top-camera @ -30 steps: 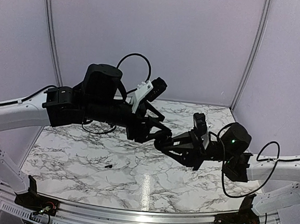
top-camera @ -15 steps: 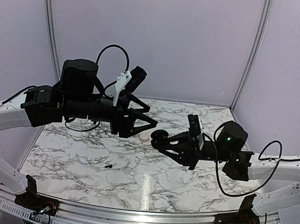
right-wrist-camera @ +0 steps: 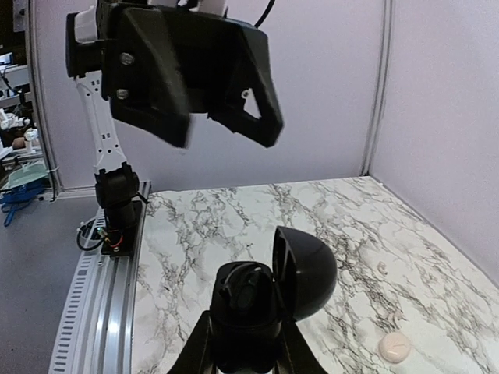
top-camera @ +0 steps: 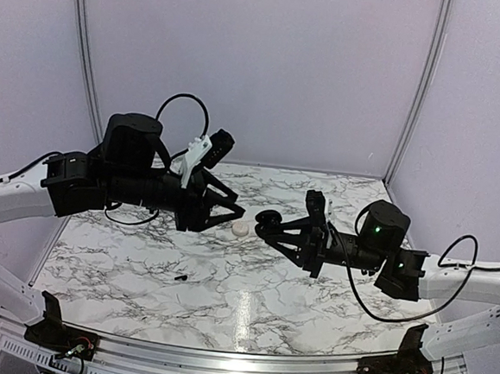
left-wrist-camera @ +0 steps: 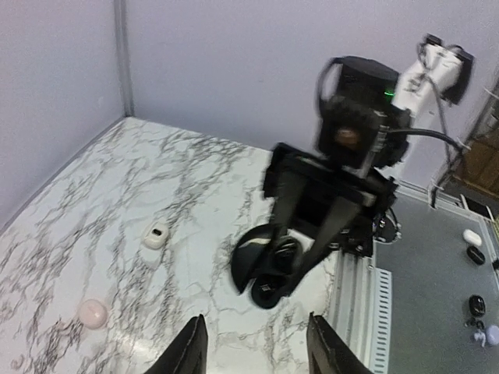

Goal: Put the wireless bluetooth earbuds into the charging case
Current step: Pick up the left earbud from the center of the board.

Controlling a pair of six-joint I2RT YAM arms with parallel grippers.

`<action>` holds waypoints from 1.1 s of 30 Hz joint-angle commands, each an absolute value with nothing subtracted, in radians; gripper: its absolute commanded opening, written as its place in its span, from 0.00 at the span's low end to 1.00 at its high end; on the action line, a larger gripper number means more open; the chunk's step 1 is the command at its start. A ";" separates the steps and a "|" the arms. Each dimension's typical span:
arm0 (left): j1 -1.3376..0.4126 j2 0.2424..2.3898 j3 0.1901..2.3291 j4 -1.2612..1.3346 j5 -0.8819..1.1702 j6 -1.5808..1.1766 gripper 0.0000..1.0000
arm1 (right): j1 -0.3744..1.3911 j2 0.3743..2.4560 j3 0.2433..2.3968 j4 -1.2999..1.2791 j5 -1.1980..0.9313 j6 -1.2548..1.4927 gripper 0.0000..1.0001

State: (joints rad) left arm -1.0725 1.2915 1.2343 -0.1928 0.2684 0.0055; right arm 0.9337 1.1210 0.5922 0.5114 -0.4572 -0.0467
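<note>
Left gripper point(left-wrist-camera: 256, 354), jaws apart, has drawn back from right gripper point(top-camera: 271, 225), seemingly clamped on black puck point(right-wrist-camera: 302, 273).

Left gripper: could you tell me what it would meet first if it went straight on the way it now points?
Most likely the black round case, lid open, held in the right gripper. It lies straight ahead of the open left gripper, though depth is unclear.
</note>
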 commanded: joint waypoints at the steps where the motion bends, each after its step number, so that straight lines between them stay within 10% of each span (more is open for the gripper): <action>1: -0.920 1.333 1.187 -0.239 0.213 -0.179 0.47 | 0.933 1.082 0.605 0.475 -0.338 -0.044 0.00; 15: -0.804 1.623 1.240 -0.907 0.011 -0.016 0.46 | 0.853 1.042 0.560 0.410 -0.432 0.029 0.00; 33: -0.876 1.947 1.447 -1.035 0.007 0.179 0.51 | 0.852 1.048 0.556 0.406 -0.442 0.033 0.00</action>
State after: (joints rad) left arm -0.8661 1.9011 1.3983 -0.9760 0.0231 0.1413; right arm 0.8593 1.0542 0.5510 0.4023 -0.4297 0.0261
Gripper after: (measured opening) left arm 0.500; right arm 0.203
